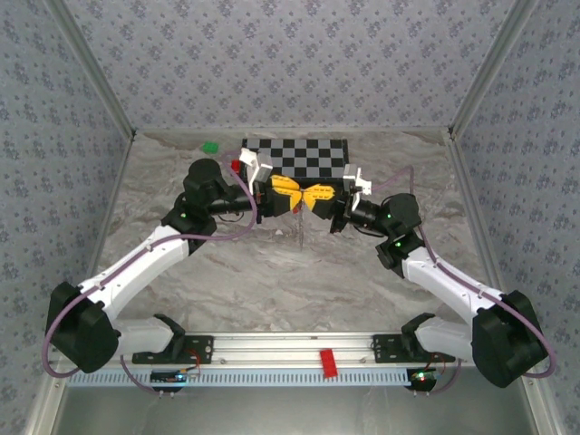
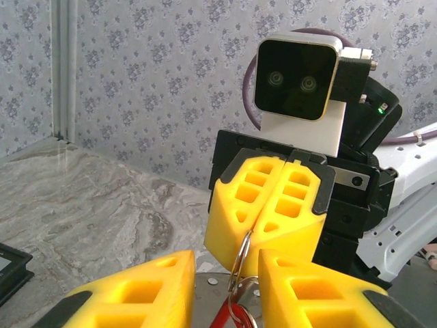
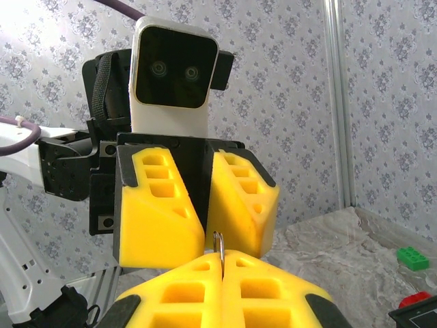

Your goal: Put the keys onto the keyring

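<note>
I have both arms raised and angled inward, wrists facing each other. My left gripper (image 1: 288, 194) and right gripper (image 1: 317, 199) meet tip to tip, the right's jaws pressed together.

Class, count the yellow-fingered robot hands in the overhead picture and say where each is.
2. The left hand and the right hand meet tip to tip before the chessboard, the right pinching the keyring. None seems hidden.

The keyring (image 2: 240, 256) is partly hidden: its upper end sits between the right end effector (image 2: 261, 217) fingers. The keys (image 2: 229, 316) are cut off by the bottom edge. From overhead, both are too small to resolve.
</note>
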Controlling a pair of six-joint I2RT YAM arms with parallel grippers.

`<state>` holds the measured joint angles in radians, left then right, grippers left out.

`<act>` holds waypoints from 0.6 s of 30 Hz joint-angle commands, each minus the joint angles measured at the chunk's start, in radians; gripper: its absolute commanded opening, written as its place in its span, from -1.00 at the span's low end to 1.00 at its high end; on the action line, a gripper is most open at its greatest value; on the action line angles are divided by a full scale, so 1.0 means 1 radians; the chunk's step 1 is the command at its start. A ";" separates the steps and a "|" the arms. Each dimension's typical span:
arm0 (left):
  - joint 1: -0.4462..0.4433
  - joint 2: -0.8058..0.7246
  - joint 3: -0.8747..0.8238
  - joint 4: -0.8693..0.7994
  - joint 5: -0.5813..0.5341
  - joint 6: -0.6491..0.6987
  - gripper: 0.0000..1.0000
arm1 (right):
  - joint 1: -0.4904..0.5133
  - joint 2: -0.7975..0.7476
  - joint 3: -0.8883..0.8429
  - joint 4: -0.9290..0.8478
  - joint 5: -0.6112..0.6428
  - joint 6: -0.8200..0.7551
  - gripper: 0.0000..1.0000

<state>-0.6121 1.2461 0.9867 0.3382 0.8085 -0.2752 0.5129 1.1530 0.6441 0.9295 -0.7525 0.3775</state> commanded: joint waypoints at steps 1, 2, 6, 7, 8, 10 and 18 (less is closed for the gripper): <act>0.006 0.004 0.028 0.022 0.042 -0.006 -0.41 | 0.002 -0.001 0.021 0.065 0.007 0.006 -1.00; 0.006 0.005 0.027 0.022 0.044 -0.006 -0.41 | 0.003 -0.002 0.021 0.064 0.007 0.007 -1.00; 0.004 0.012 0.029 0.026 0.057 -0.010 -0.44 | 0.003 -0.003 0.020 0.066 0.010 0.008 -1.00; 0.004 0.013 0.030 0.027 0.057 -0.012 -0.44 | 0.003 -0.003 0.019 0.065 0.011 0.008 -1.00; 0.004 0.013 0.030 0.027 0.056 -0.012 -0.47 | 0.003 -0.003 0.020 0.065 0.010 0.008 -1.00; 0.005 0.015 0.031 0.030 0.056 -0.012 -0.63 | 0.004 -0.001 0.020 0.066 0.007 0.009 -1.00; 0.000 0.015 0.040 0.016 0.053 0.011 -1.00 | 0.003 -0.001 0.012 0.042 0.012 0.007 -1.00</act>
<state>-0.6086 1.2602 0.9867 0.3405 0.8455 -0.2779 0.5125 1.1530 0.6441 0.9394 -0.7464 0.3779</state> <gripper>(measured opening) 0.044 0.038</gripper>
